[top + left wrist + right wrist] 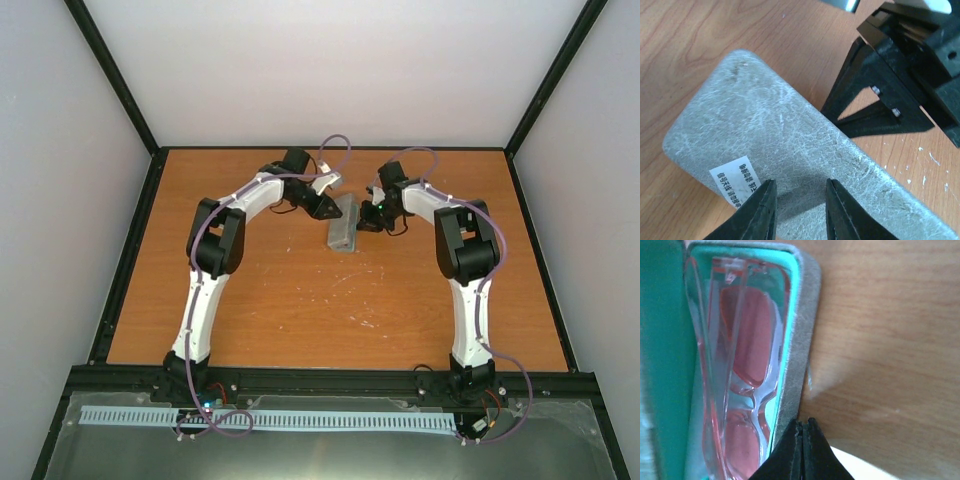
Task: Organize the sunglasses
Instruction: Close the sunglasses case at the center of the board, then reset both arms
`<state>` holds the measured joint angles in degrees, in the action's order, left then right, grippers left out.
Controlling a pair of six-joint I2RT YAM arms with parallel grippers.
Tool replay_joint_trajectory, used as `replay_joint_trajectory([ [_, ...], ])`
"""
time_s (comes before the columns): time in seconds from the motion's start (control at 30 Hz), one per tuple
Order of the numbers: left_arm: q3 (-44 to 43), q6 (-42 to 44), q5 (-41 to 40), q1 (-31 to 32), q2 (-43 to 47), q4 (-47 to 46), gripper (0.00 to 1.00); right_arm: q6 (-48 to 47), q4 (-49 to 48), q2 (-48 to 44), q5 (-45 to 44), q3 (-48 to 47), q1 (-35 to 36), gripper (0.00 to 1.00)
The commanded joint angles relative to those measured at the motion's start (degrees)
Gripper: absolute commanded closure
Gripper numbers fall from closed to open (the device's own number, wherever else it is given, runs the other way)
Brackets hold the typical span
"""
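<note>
1. The left hand (pixel 797 212) is released. Its two black fingers (pixel 757 212) stand apart at the bottom of the left wrist view, and the grey, felt-like shell of the glasses case (pixel 790 145) shows in the gap between them. I cannot tell whether the tips touch the shell.
2. A white label (pixel 737 182) with printed characters sits on that shell, just beside one of the fingers.
3. The right hand (pixel 803 440) is clenched, with its fingertips pressed together and no gap between them. It sits right against the grey rim of the case. I cannot tell whether anything thin is caught between the tips.
4. The sunglasses (pixel 747 340) lie folded inside the case. The translucent red-pink frame rests on the pale teal lining (pixel 792 295), and a slim arm runs along the lenses.
5. The lid (pixel 660 340) is raised, and its darker teal inner face fills the left side of the right wrist view.
6. From above, the case lies on the wooden bench (pixel 300 300) toward its far middle, between the two hands. The left arm reaches in from the left and the right arm from the right.
7. In the left wrist view, the right hand's black finger meets the far long edge of the case.
8. White specks dot the bench near the case.
</note>
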<state>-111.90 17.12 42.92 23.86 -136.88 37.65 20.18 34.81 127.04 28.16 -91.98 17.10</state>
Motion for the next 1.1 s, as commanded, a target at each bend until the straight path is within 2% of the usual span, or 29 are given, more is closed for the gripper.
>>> replay_joint_trajectory([
  [0.0,-0.98,0.1,-1.06,3.88,-4.38,0.89,0.71,-1.19,0.01,-2.33,3.46,2.73,1.99,0.97],
  [0.23,-1.92,0.25,-1.28,5.22,-6.33,1.48,0.7,-1.84,-0.41,-3.92,3.91,4.95,2.04,0.97],
  [0.33,-1.94,0.62,-4.01,5.24,-4.33,1.88,0.7,-2.22,0.12,-6.13,1.58,5.6,1.85,0.97],
  [0.37,-1.81,0.52,-5.63,5.15,-2.41,1.59,0.67,-2.31,0.34,-7.36,0.67,6.11,1.55,0.96],
  [0.47,-1.06,0.16,-9.41,4.15,3.72,-0.13,0.46,-2.95,0.23,-12.91,-1.41,8.62,-0.47,0.92],
  [0.53,-0.24,-0.63,-12.32,2.98,8.37,-1.99,0.36,-4.27,0.01,-17.04,-3.15,10.34,-2.02,0.84],
  [0.57,-0.03,-1.29,-13.68,2.06,10.57,-2.81,0.21,-5.48,-0.02,-18.85,-3.93,11.04,-2.8,0.76],
  [0.6,-0.08,-2.23,-15.06,1.17,12.47,-3.65,0.11,-6.45,0.2,-20.43,-4.93,11.67,-3.08,0.64],
  [0.63,-0.64,-3.18,-16.43,0.08,14.09,-4.05,0.02,-7.44,0.1,-21.83,-6.09,12.26,-4.66,0.43],
  [0.67,-1.9,-3.72,-17.2,-0.98,15.19,-4.18,0.01,-8.64,-0.11,-22.89,-6.56,12.82,-5.59,0.26],
  [0.7,-3.7,-4.29,-18.67,-2.02,16.21,-4.23,0.01,-9.64,-0.63,-23.65,-6.82,13.42,-6.36,0.03],
  [0.73,-4.84,-5.26,-20.76,-2.91,17.0,-4.5,0.0,-10.32,-1.34,-24.24,-7.09,14.17,-7.03,0.0],
  [0.83,-4.26,-11.14,-28.56,-5.89,20.81,-7.02,0.01,-10.95,-3.12,-24.93,-6.77,15.57,-8.96,0.0],
  [0.93,3.49,-17.85,-30.78,-9.21,27.27,-11.27,0.0,-9.13,-4.97,-25.61,-10.59,16.53,-9.45,0.0],
  [1.07,13.81,-17.09,-31.71,-11.33,34.46,-12.1,0.0,-8.26,-8.82,-28.47,-13.01,19.76,-9.46,0.0],
])
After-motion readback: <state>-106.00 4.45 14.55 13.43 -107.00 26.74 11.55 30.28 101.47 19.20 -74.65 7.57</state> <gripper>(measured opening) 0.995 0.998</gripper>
